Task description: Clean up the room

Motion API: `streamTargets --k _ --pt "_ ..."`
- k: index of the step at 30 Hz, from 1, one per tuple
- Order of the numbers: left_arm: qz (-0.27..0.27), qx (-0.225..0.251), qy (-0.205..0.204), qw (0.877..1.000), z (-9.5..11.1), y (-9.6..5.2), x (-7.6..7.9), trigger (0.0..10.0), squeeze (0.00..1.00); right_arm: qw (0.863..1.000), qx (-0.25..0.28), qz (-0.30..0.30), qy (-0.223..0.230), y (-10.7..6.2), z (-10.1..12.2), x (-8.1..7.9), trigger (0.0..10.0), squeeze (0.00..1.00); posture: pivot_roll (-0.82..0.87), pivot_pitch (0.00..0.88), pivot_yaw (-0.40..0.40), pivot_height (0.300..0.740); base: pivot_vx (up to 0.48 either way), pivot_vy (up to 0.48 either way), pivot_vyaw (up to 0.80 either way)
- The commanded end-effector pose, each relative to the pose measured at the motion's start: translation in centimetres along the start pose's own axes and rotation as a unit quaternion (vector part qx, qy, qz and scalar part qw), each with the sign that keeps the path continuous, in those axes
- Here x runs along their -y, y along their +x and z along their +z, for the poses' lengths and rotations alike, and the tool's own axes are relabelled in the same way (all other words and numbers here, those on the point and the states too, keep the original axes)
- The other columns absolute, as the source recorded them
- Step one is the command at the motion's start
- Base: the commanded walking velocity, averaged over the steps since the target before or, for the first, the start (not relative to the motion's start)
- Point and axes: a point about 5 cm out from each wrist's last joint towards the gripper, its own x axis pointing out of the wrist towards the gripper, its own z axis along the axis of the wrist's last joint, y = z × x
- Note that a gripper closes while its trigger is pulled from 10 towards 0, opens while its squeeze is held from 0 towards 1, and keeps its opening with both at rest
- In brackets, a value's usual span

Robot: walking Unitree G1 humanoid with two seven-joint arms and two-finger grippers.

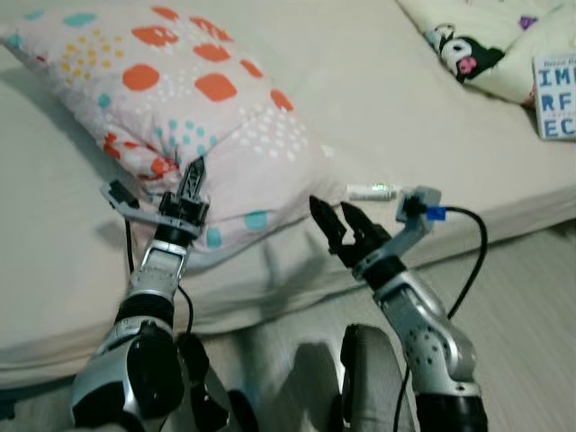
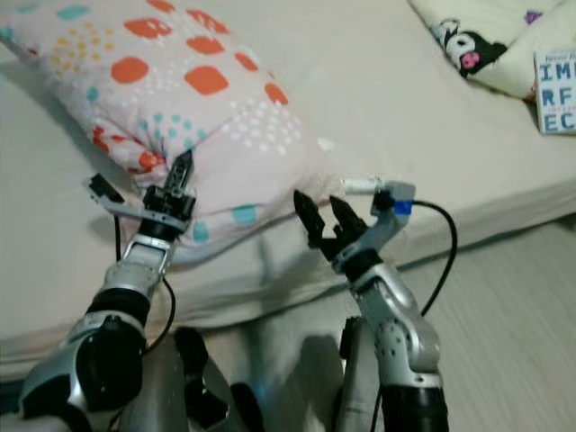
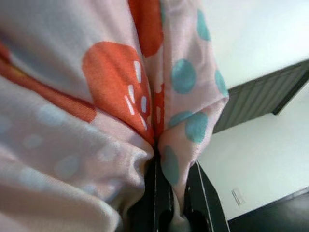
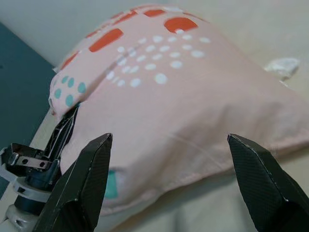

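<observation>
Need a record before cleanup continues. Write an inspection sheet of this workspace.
Surface: bed with a cream sheet.
Job's things: patterned pillow lying on the bed, near its edge.
Clutter: small white item beside the pillow; blue-lettered book and cartoon-print blanket at the far corner.
Grippers: left gripper shut on the pillow's edge; right gripper open, facing the pillow.
Cables: black cable looping from the right wrist.
Surroundings: pale floor beside the bed.

Head stereo pair looking down over the bed (image 1: 432, 117); both wrist cameras close on the shared pillow (image 4: 193, 106).
</observation>
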Motion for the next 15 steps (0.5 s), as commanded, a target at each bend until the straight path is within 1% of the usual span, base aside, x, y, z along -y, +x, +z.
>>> streamTargets --k 1,3,4,5,7,8,9,10,11,12,15 --pt "-0.02 -0.018 -0.002 1.0 -1.0 -0.2 0.4 0.0 0.0 1.0 0.003 -0.003 -0.004 0.1 -0.2 0.5 10.0 0.0 -0.2 0.18 0.037 0.461 0.0 0.0 0.0" --pt "-0.017 -0.019 0.005 1.0 -1.0 -0.3 0.3 0.0 0.0 1.0 0.011 0.002 0.002 0.3 0.1 0.5 10.0 0.0 -0.2 0.166 0.039 0.461 0.0 0.0 0.0" --pt "-0.012 -0.022 0.018 1.0 -1.0 -0.4 0.3 0.0 0.0 1.0 0.012 -0.002 -0.007 0.5 0.1 0.8 10.0 0.0 -0.2 0.156 0.039 0.466 0.0 0.0 0.0" --pt "-0.012 -0.022 0.018 1.0 -1.0 -0.4 0.3 0.0 0.0 1.0 0.012 -0.002 -0.007 0.5 0.1 0.8 10.0 0.0 -0.2 0.156 0.039 0.466 0.0 0.0 0.0" --pt "0.002 -0.029 0.041 0.999 -1.1 -0.4 0.2 0.0 0.0 1.0 0.013 -0.001 -0.011 0.8 0.1 1.1 10.0 0.0 -0.19 0.146 0.041 0.476 0.0 0.0 0.0" --pt "0.008 -0.038 0.061 0.997 -1.2 -0.3 0.3 0.0 0.0 1.0 0.014 -0.001 -0.012 0.9 0.1 1.2 10.0 0.0 -0.19 0.137 0.04 0.481 0.0 0.0 0.0" --pt "0.008 -0.038 0.061 0.997 -1.2 -0.3 0.3 0.0 0.0 1.0 0.014 -0.001 -0.012 0.9 0.1 1.2 10.0 0.0 -0.19 0.137 0.04 0.481 0.0 0.0 0.0" --pt "0.013 -0.052 0.089 0.995 -1.4 0.0 0.5 0.0 0.0 1.0 0.016 -0.002 -0.013 1.1 0.1 1.3 10.0 0.0 -0.19 0.13 0.042 0.491 0.0 0.0 0.0" --pt "0.013 -0.052 0.089 0.995 -1.4 0.0 0.5 0.0 0.0 1.0 0.016 -0.002 -0.013 1.1 0.1 1.3 10.0 0.0 -0.19 0.13 0.042 0.491 0.0 0.0 0.0" --pt "0.015 -0.057 0.099 0.993 -1.5 0.1 0.5 0.0 0.0 1.0 0.017 -0.003 -0.014 1.1 0.1 1.4 10.0 0.0 -0.19 0.13 0.042 0.495 0.0 0.0 0.0" --pt "0.04 -0.084 0.18 0.979 -1.4 1.1 0.8 0.0 0.0 1.0 0.021 -0.003 -0.016 1.3 0.1 1.6 10.0 0.0 -0.19 0.116 0.045 0.51 0.0 0.0 0.0"
